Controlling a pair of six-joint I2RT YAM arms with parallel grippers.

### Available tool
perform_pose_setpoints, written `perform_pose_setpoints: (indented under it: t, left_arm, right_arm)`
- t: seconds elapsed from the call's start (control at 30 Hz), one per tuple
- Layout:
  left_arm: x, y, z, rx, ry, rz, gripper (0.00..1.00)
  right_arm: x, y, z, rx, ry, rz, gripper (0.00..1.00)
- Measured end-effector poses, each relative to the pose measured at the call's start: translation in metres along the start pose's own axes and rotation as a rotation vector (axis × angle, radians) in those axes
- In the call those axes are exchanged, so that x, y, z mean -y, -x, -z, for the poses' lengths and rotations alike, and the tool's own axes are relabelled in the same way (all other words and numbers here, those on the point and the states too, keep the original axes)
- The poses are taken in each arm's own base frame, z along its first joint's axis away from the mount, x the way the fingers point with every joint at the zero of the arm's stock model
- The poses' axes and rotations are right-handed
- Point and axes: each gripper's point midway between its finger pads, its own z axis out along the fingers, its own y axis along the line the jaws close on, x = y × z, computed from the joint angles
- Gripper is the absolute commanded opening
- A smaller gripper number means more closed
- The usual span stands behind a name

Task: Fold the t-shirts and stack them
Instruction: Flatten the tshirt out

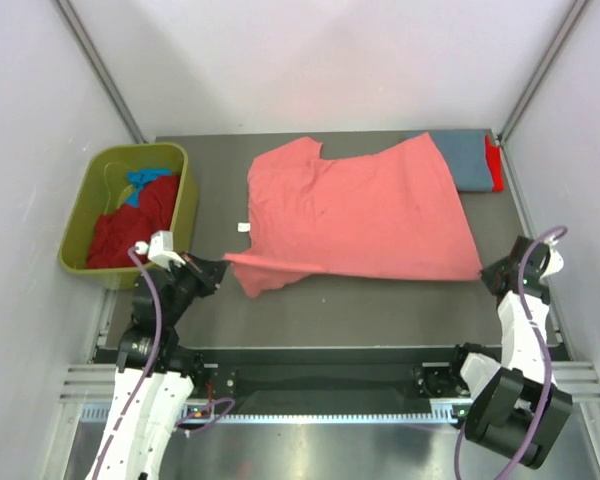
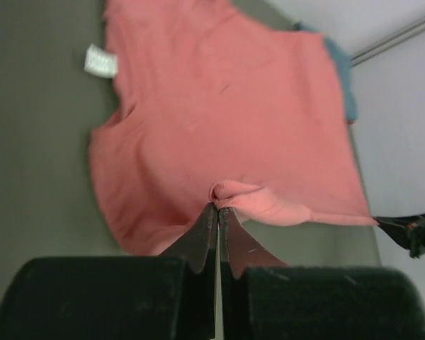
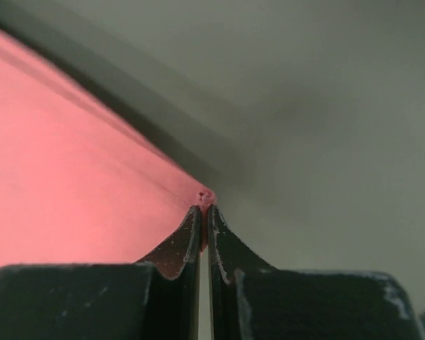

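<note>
A large salmon-pink t-shirt [image 1: 355, 210] lies spread across the middle of the table. My left gripper [image 1: 220, 266] is shut on its near left edge, where the cloth bunches at the fingertips [image 2: 219, 207]. My right gripper [image 1: 487, 272] is shut on its near right corner [image 3: 206, 196]. A folded grey-blue shirt [image 1: 462, 160] with a red one [image 1: 494, 165] under it lies at the back right, partly under the pink shirt. Dark red [image 1: 130, 225] and bright blue [image 1: 140, 180] shirts sit in the bin.
An olive-green plastic bin [image 1: 185, 190] stands at the left edge of the table. A white label [image 1: 244, 227] sticks out at the pink shirt's left side. Grey walls close in the table on three sides.
</note>
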Motion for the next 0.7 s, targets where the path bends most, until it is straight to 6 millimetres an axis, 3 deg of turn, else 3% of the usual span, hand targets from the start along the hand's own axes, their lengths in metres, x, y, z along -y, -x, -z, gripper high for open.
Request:
perform_pose_setpoints:
  t: [0.07,0.17,0.4,0.53,0.7]
  left_arm:
    - [-0.024,-0.023,-0.003,-0.067,0.085,0.038,0.00]
    - [-0.038,-0.039,-0.006,-0.119,0.130,0.052,0.00]
    - [-0.056,-0.059,-0.015,-0.226,0.210,0.078,0.00]
    - [-0.061,-0.063,-0.015,-0.269,0.249,0.071,0.00]
    - [-0.052,-0.058,-0.013,-0.273,0.251,0.043,0.00]
  right_arm:
    - [0.022,-0.012,-0.004,-0.012,-0.077,-0.026,0.00]
    - [0.038,-0.010,-0.003,0.023,-0.145,-0.053,0.00]
    - [0.042,-0.001,-0.007,0.065,-0.173,-0.053,0.00]
    - [0.048,-0.005,-0.012,0.042,-0.207,-0.049,0.00]
    - [0.054,-0.005,-0.014,0.046,-0.241,-0.059,0.00]
